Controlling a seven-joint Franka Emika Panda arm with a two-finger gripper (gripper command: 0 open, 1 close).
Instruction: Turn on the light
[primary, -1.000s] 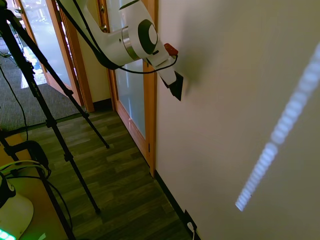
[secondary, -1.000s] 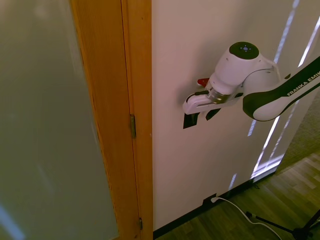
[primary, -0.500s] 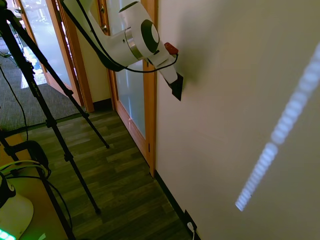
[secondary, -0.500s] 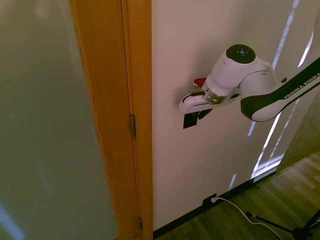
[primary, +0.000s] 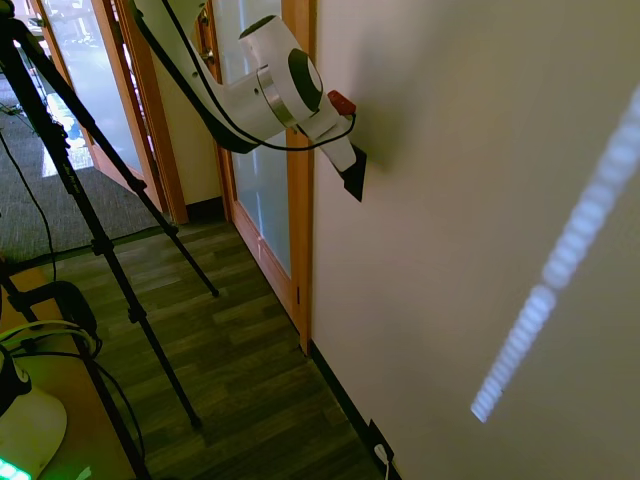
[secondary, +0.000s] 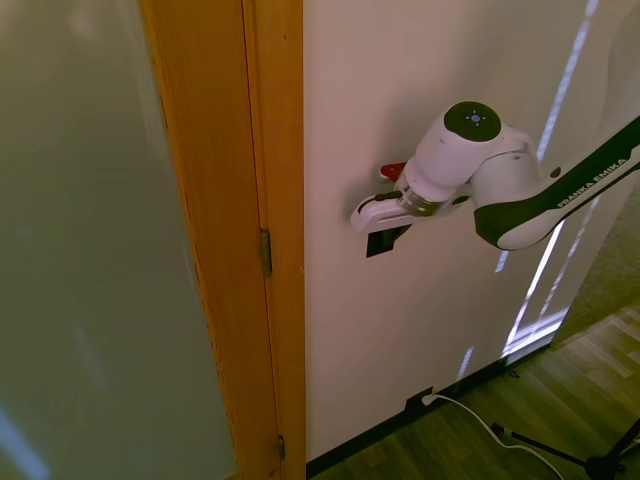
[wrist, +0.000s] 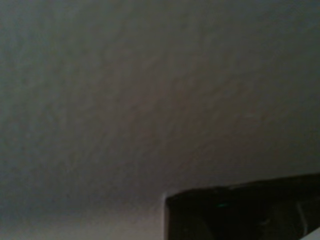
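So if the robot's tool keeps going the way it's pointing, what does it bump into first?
Most likely the black switch plate on the wall. The tool points at the wall and sits right at the plate, though whether they already touch is unclear.

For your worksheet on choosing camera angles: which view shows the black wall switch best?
The second exterior view: the switch faces the camera as a dark plate on the wall, partly covered by the claw. The first exterior view shows the plate edge-on. The wrist view shows only a blurred dark corner.
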